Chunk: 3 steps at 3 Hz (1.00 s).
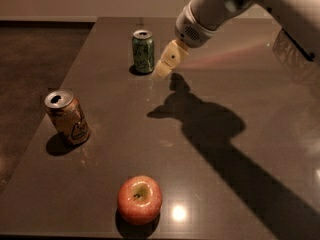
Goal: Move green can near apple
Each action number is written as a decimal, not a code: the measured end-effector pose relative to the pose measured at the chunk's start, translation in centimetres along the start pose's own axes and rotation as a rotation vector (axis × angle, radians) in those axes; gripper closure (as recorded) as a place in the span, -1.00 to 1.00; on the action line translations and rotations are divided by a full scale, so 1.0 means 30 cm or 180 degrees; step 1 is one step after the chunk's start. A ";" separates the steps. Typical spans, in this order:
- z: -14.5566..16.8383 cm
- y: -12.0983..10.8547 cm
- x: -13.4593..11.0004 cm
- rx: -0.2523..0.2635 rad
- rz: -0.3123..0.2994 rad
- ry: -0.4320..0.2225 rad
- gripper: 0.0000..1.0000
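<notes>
The green can (143, 51) stands upright at the far middle of the dark table (210, 114). The red-pink apple (140, 199) sits near the table's front edge, far from the can. My gripper (164, 70) comes down from the upper right on a white arm. Its pale fingers hang just to the right of the green can, close to it and well above the tabletop. It holds nothing.
An orange-tan can (67, 117) with a dark logo stands tilted at the left side of the table. The table's left edge borders a dark floor (30, 59). A black wire-like object (295, 59) shows at the far right.
</notes>
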State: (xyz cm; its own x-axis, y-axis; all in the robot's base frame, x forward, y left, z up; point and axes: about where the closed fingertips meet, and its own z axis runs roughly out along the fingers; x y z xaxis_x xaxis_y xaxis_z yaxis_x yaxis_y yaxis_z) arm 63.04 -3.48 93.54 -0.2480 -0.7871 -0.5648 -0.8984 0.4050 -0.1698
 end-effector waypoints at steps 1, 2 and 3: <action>0.100 -0.032 -0.083 -0.0023 0.0026 -0.0107 -1.00; 0.178 -0.068 -0.141 -0.0037 0.0069 -0.0208 -1.00; 0.236 -0.103 -0.186 -0.0057 0.0103 -0.0277 -1.00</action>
State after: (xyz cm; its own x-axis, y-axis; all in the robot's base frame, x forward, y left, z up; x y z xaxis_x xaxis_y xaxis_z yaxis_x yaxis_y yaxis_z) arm 69.78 2.96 91.50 -0.2454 -0.7300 -0.6379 -0.8969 0.4206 -0.1364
